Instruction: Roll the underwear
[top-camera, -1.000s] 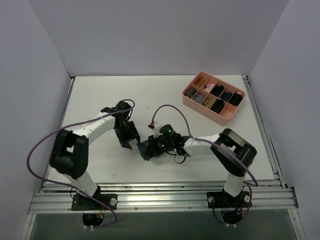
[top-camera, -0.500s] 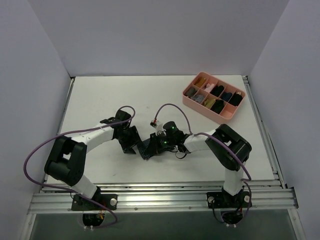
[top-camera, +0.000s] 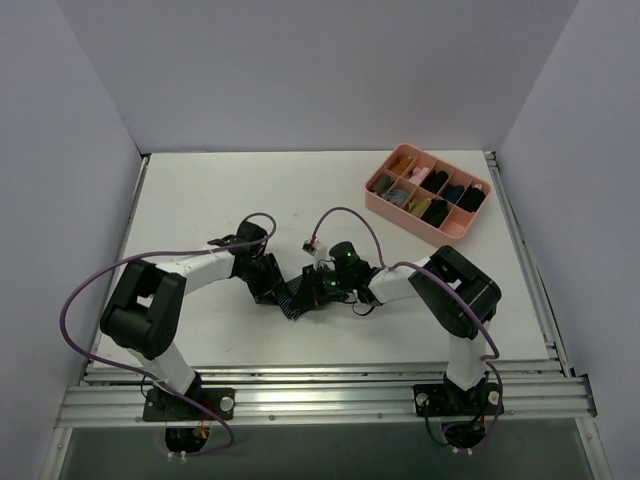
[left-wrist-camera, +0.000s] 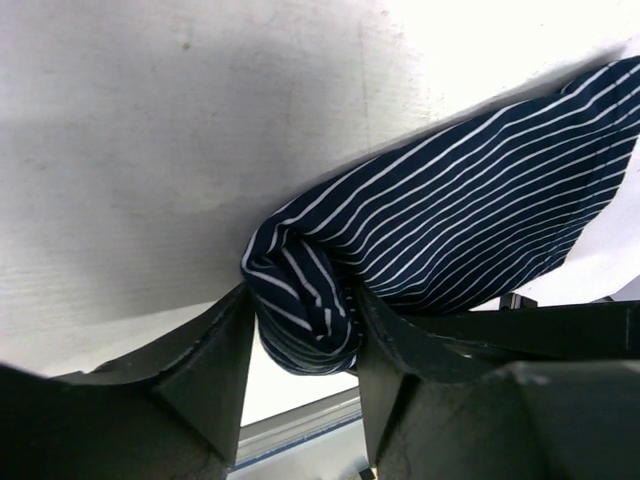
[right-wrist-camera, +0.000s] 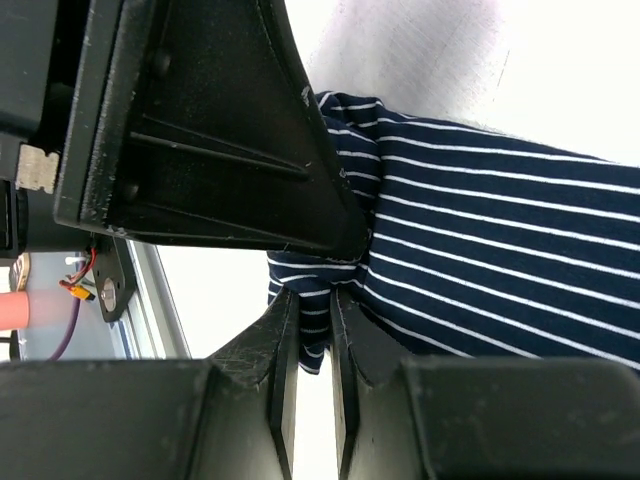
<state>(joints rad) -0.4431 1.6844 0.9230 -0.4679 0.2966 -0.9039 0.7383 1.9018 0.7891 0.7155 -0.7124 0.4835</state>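
Mid-roll, I'd say: left jaws grip the bunched end of the underwear (left-wrist-camera: 450, 220), right jaws pinch a fold; next needs turning w/o slipping.

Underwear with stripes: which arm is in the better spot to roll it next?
Probably the left. The left tool has the rolled end of the underwear between its fingers, ready to turn it. The right tool only pinches a small fold, holding the cloth.
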